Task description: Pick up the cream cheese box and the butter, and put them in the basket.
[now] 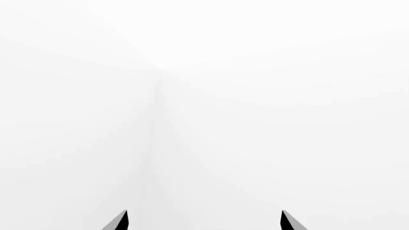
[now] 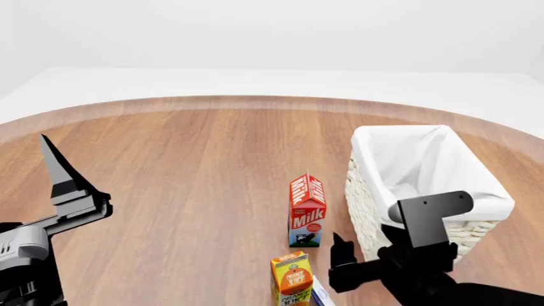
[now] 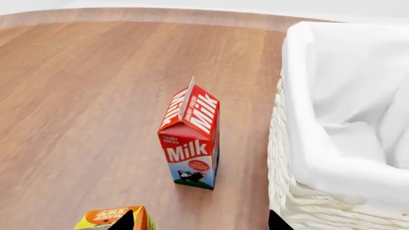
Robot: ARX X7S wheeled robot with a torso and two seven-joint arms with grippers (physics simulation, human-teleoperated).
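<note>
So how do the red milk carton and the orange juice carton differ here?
The red milk carton is red and white with a cow picture at its base; the orange juice carton is orange and yellow-green. The milk carton shows whole in the head view, close to the cream-white woven basket; the juice carton stands nearer the robot and is cut off by the frame edge. Both stand upright on the wooden table.
</note>
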